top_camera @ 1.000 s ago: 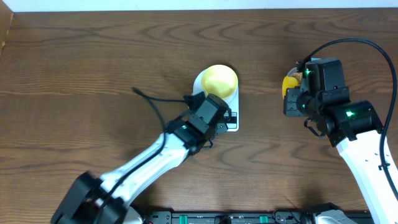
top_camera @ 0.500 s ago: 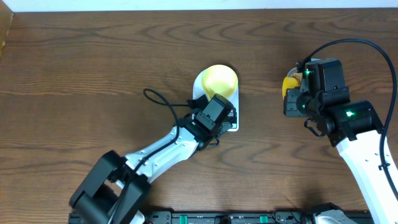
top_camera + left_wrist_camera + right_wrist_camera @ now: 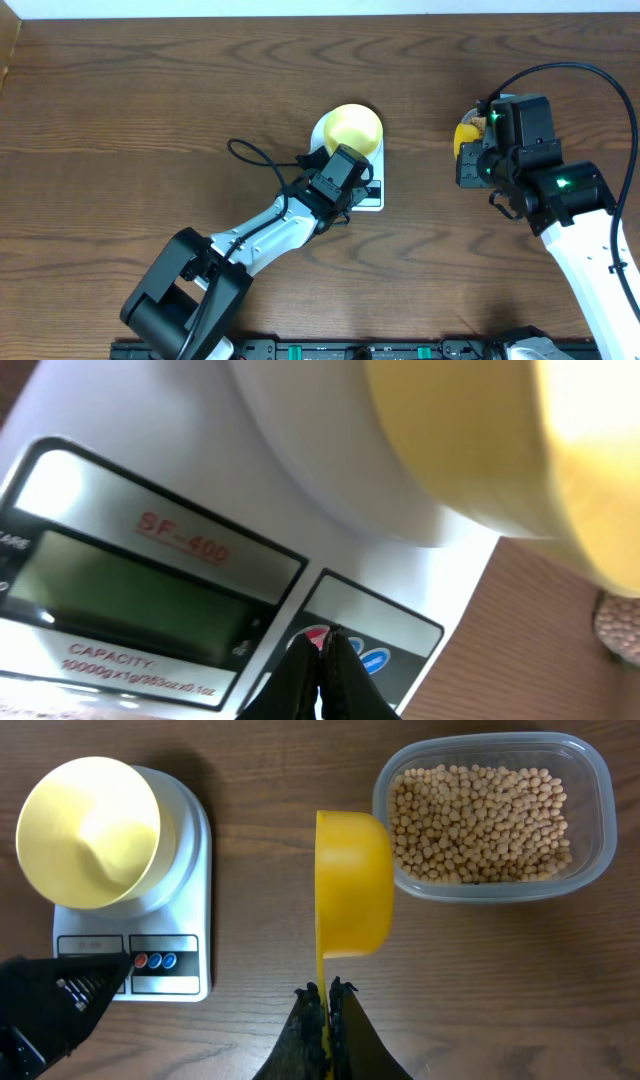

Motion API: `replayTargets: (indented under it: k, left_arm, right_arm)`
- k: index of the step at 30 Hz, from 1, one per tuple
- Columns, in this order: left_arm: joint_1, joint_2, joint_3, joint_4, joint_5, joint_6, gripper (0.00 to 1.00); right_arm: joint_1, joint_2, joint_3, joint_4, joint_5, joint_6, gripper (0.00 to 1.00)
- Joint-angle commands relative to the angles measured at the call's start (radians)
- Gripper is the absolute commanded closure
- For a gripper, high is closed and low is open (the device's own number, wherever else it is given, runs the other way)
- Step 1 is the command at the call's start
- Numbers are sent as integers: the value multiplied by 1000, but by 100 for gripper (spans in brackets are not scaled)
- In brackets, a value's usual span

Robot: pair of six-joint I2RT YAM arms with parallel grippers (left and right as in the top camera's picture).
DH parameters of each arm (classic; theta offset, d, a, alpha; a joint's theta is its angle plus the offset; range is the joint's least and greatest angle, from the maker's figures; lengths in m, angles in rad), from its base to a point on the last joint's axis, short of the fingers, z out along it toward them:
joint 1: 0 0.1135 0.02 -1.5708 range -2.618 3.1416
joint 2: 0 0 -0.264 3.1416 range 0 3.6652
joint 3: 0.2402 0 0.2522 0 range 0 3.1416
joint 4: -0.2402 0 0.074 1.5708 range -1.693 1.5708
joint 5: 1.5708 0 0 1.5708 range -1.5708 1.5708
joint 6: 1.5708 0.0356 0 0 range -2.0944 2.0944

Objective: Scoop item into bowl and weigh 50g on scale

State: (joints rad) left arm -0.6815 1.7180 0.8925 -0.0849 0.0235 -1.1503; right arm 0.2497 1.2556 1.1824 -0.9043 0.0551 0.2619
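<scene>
Left claw (image 3: 326, 652): closed, nothing held. Its joined tips are seen at the red button (image 3: 141, 960) on the front panel of the scale (image 3: 197, 870); actual contact cannot be confirmed from the left wrist view.

Change noted over the last second: in the overhead view the left wrist has been shifted a little up and right, onto the button end of the scale, and the arm's lower links have been swung in from the left edge of the table (image 3: 150, 100). The right arm is found unchanged.

Right claw (image 3: 327, 992): closed on the handle of the bright yellow scoop (image 3: 353, 885). The scoop is held above the table between the scale and the clear tub (image 3: 592, 815), its cup just beside the tub's left wall. Whether anything lies in the cup cannot be told.

Beans (image 3: 480, 820): all seen in the tub, to the right of the scale. None are seen in the bowl (image 3: 88, 830), which is seated on the round platform of the scale and looks empty.

Display (image 3: 130, 595): no digits can be read.

Judgement: the scale is being switched on or zeroed with the empty bowl already on it. The weighing is thus only being prepared; no scooping is counted as done. A clear zero reading would be wanted before the first scoop is tipped in. If the press is missed, the bowl's weight will be carried into the target.
</scene>
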Motion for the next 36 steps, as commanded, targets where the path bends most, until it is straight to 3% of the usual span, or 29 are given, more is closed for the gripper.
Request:
replayTargets:
  k: [1,36]
  left_arm:
    - [3,27,-5,11,-12,-5,93]
    - [4,76,-5,21,24,-34,93]
  right_arm:
    - [-9,3,1,0,-1,-5,99]
    - [-9,3,1,-1,-1,-5,99]
